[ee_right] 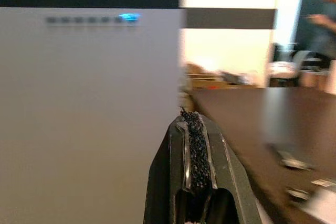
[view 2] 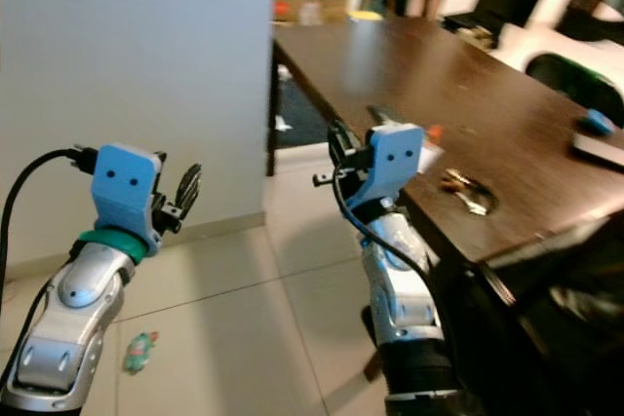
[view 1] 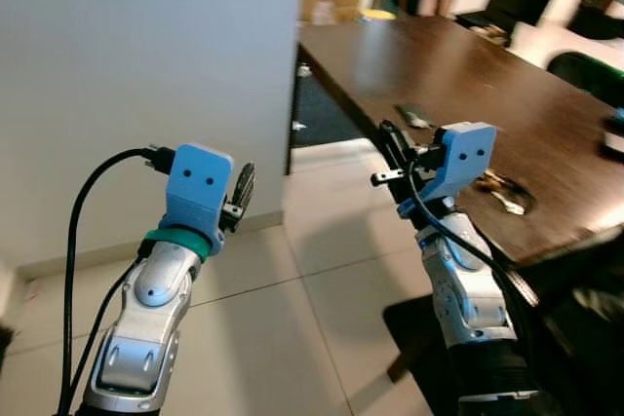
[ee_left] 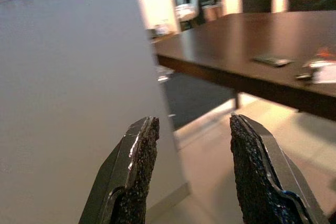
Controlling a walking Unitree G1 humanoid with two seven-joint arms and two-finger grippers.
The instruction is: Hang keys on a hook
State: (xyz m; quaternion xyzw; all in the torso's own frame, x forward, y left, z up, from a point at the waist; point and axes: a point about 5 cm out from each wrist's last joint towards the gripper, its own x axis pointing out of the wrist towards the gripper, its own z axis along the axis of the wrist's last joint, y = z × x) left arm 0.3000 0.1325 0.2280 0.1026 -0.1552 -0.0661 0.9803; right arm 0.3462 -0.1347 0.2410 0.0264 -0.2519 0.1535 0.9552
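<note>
Keys (view 1: pixel 507 192): lie on the bench (view 1: pixel 468 85) at 3 o'clock, unpicked.
Right gripper (view 1: pixel 390 158): fingers pressed together, empty, short of the keys.
Left gripper (ee_left: pixel 191 171): fingers spread, idle.

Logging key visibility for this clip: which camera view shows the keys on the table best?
The right eye view: the keys lie unobstructed on the dark table. The left eye view shows them beside the right arm. The wrist views are too blurred to identify them.
</note>
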